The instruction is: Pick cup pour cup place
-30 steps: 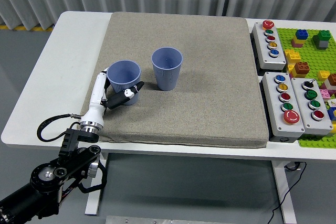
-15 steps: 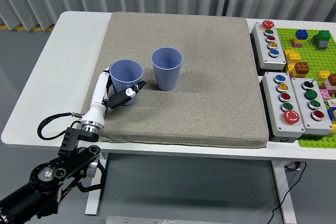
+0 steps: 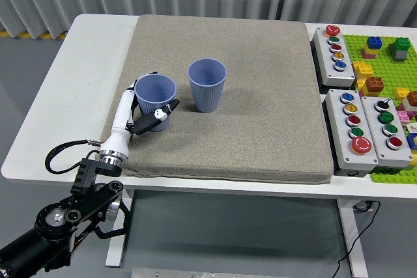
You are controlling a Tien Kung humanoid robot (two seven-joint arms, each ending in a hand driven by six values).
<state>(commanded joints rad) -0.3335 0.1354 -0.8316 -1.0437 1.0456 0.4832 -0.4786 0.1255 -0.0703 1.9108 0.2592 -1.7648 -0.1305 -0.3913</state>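
Two blue-grey cups stand upright on the grey mat (image 3: pixel 260 128). The left cup (image 3: pixel 156 86) is near the mat's left edge, and the right cup (image 3: pixel 207 86) stands a short way to its right, apart from it. My left hand (image 3: pixel 154 99), white with black tips, reaches up from the lower left and wraps the left cup. Its thumb (image 3: pixel 161 113) presses the cup's near side, and its fingers (image 3: pixel 138 83) curl round the far left of the rim. The cup rests on the mat. The cups look empty. My right arm is out of view.
Three grey button boxes (image 3: pixel 335 48) (image 3: pixel 352 128) (image 3: pixel 389 129) line the mat's right side. Beyond them lies a green brick baseplate (image 3: pixel 384 63) with several coloured bricks. The white table (image 3: pixel 78 83) shows bare to the left of the mat.
My left hand has closed a little more round the left cup, its fingers now showing at the far left of the rim. Neither cup has left its spot.
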